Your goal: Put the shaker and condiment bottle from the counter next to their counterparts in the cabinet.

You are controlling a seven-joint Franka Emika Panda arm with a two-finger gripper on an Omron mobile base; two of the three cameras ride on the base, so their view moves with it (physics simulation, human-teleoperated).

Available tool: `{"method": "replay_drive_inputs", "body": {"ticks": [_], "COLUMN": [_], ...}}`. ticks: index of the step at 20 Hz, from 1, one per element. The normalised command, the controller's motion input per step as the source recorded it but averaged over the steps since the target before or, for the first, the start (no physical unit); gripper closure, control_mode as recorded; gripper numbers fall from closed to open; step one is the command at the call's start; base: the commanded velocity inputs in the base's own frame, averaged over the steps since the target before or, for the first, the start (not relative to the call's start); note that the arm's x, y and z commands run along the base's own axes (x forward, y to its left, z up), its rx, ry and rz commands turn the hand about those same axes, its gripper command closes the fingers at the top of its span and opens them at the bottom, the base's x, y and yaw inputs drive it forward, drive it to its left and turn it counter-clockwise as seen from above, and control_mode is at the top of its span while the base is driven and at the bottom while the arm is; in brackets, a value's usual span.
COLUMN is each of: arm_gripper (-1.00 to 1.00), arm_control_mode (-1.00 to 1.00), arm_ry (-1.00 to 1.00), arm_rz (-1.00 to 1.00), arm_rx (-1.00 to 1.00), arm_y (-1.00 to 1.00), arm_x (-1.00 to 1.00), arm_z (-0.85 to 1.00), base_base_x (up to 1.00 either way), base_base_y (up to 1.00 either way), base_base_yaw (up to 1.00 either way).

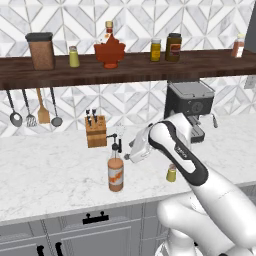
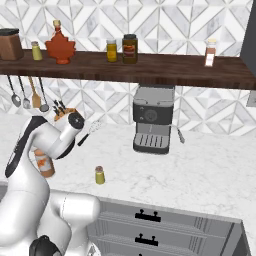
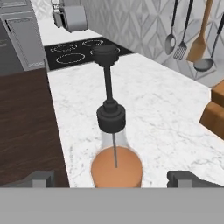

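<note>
The condiment bottle (image 1: 115, 173) stands upright on the counter, brown-orange with a thin black spout (image 3: 107, 74). My gripper (image 1: 120, 146) is open, short of its neck. In the hand view the bottle (image 3: 116, 168) sits between the two fingertips (image 3: 42, 177), which are apart from the glass on both sides. The shaker (image 1: 171, 173) stands to the right, near the counter's front edge (image 2: 100, 175). On the cabinet (image 1: 150, 67), a twin shaker (image 1: 74, 57) stands beside a red maple-leaf bottle (image 1: 109, 51). My arm partly hides the condiment bottle (image 2: 46, 169) in the right base view.
A knife block (image 1: 96, 131) stands behind the bottle and a coffee machine (image 1: 190, 102) to the right. Utensils (image 1: 31, 107) hang under the shelf. A brown canister (image 1: 41, 50) and jars (image 1: 173, 47) share the shelf. A cooktop (image 3: 83, 50) lies farther along the counter.
</note>
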Motion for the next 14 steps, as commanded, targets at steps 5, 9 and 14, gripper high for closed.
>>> {"method": "replay_drive_inputs", "body": {"ticks": [5, 9, 14], "arm_gripper": [-1.0, -1.0, -1.0], "arm_control_mode": [-1.0, -1.0, -1.0], "arm_ry": [0.0, 0.0, 0.0], "arm_rz": [0.0, 0.0, 0.0], "arm_rx": [0.0, 0.0, 0.0], "arm_y": [0.16, 0.02, 0.11], "arm_x": [0.09, 0.14, 0.02], "arm_z": [-0.03, -0.06, -0.02], "base_base_x": [0.0, 0.0, 0.0], "base_base_y": [0.0, 0.0, 0.0], "base_base_yaw": [0.0, 0.0, 0.0]}}
